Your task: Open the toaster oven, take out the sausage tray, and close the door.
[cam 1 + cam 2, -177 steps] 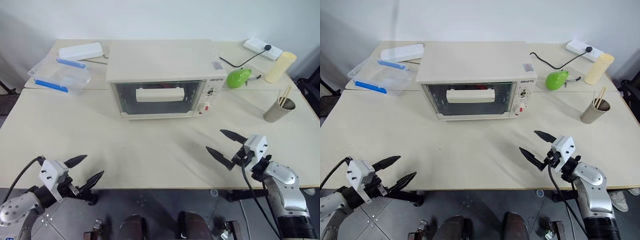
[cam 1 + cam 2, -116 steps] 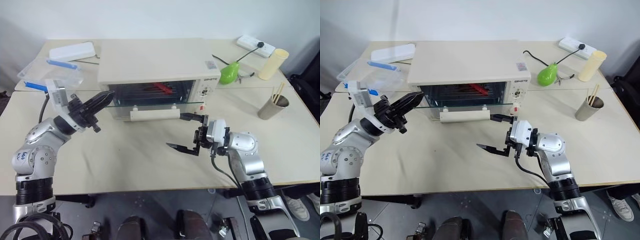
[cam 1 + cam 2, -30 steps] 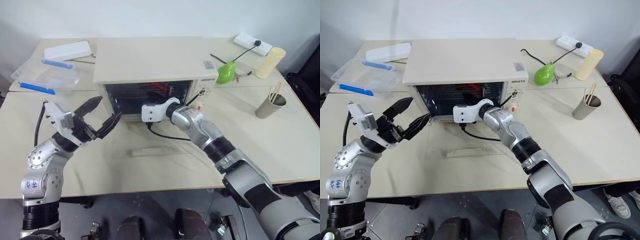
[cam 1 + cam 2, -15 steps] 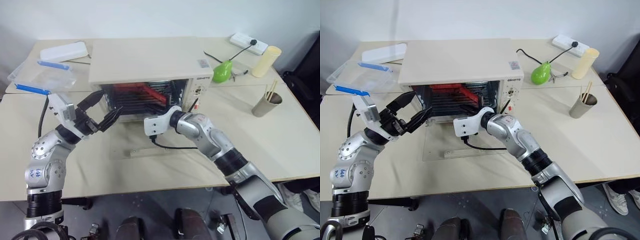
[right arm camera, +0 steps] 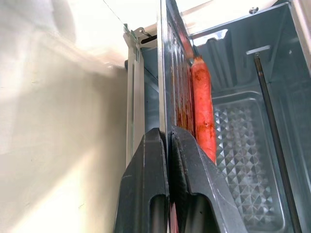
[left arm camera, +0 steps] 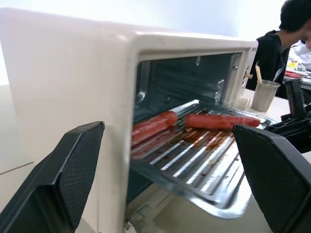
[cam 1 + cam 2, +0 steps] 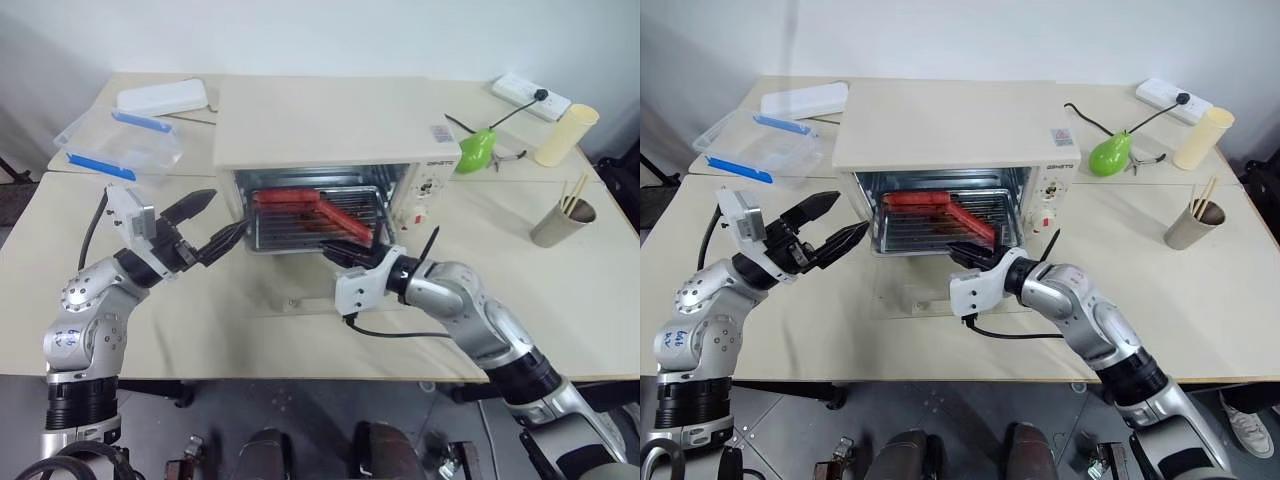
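Far left on the table (image 7: 120, 340): a clear plastic box (image 7: 118, 146) with blue clips, a white lid (image 7: 162, 97) behind it. Neither is in the way.

Left gripper (image 7: 214, 225) hovers just beside the toaster oven's (image 7: 330, 130) left front corner, fingers (image 6: 73, 170) spread wide, holding nothing, not touching the oven.

Oven stands mid-table. The door (image 7: 940, 298) lies folded flat on the table in front of the opening, its bar handle (image 7: 925, 294) at the near edge. The sausage tray (image 7: 315, 222) sticks partway out of the opening over the door, two sausages (image 7: 300, 200) on it.

Right gripper (image 7: 968, 258) is at the tray's front right edge, fingers (image 5: 148, 184) pinched together on the tray's rim. The right forearm reaches in across the open door; its cable runs over the table just in front of the door's near edge.

Right of the oven: green pear-shaped object (image 7: 476, 152), power strip (image 7: 530, 97), tall cream cup (image 7: 563, 134), metal cup with sticks (image 7: 561, 222). All well apart from both arms.

Change from a second ago: then the right gripper reached deep into the opening and the tray sat inside; now the tray is drawn partly out. The left gripper has kept its place.
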You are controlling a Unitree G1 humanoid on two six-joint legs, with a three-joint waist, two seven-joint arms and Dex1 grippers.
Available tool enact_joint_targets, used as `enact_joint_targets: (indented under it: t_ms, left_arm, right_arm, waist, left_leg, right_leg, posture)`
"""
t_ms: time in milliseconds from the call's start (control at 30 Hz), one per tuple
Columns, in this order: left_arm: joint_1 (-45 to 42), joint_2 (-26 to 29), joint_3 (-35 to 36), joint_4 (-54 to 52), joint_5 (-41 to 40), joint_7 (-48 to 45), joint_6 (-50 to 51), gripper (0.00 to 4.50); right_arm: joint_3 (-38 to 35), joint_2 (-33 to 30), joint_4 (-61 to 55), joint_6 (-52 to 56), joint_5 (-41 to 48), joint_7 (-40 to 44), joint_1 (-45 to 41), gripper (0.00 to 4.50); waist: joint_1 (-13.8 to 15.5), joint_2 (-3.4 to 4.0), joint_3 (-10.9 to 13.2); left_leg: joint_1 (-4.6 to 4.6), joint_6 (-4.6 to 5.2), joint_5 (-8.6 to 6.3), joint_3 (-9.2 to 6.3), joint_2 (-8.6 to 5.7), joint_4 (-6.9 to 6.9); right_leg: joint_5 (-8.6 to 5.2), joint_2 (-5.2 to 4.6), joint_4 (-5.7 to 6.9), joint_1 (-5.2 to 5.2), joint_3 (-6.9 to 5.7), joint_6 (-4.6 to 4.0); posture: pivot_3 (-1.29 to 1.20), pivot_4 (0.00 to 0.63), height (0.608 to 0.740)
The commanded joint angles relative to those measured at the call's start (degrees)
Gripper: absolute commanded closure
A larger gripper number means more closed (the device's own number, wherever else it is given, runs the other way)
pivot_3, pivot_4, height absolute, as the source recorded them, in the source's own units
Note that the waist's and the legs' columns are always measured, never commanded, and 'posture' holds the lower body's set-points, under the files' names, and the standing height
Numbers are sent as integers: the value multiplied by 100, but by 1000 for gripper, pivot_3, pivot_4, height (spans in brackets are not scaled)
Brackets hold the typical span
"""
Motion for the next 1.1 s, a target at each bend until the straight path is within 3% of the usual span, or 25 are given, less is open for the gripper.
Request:
enact_joint_targets:
  t_ms: [33, 533, 700, 1100]
  left_arm:
    - [-92, 109, 9, 57, -36, -157, 28, 0]
    - [254, 704, 31, -233, -487, -983, 812, 0]
    - [-145, 310, 38, -156, -549, -630, 692, 0]
    - [-571, 130, 13, 549, -169, -526, 233, 0]
  right_arm:
    - [-357, -109, -483, 71, 203, 93, 129, 4491]
    - [-222, 172, -281, 39, 32, 59, -142, 4491]
    - [-221, 134, -170, -157, 90, 86, -117, 4491]
    - [-560, -320, -585, -345, 272, 160, 431, 4491]
  waist:
    - [8, 0, 0]
    - [-21, -2, 2]
    - [-13, -2, 2]
    - [-11, -2, 2]
  left_leg:
    - [0, 0, 0, -1, 0, 0]
    - [0, 0, 1, 6, 4, 2]
    - [-2, 1, 1, 5, 4, 22]
    - [-2, 2, 1, 7, 4, 35]
  right_leg:
    - [0, 0, 1, 1, -1, 0]
    - [0, 3, 0, -1, -2, 0]
    - [0, 3, 1, 5, 1, 0]
    - [0, 3, 7, 9, 3, 0]
  posture:
    - [0, 150, 740]
    - [0, 150, 740]
    - [0, 150, 740]
    - [0, 150, 740]
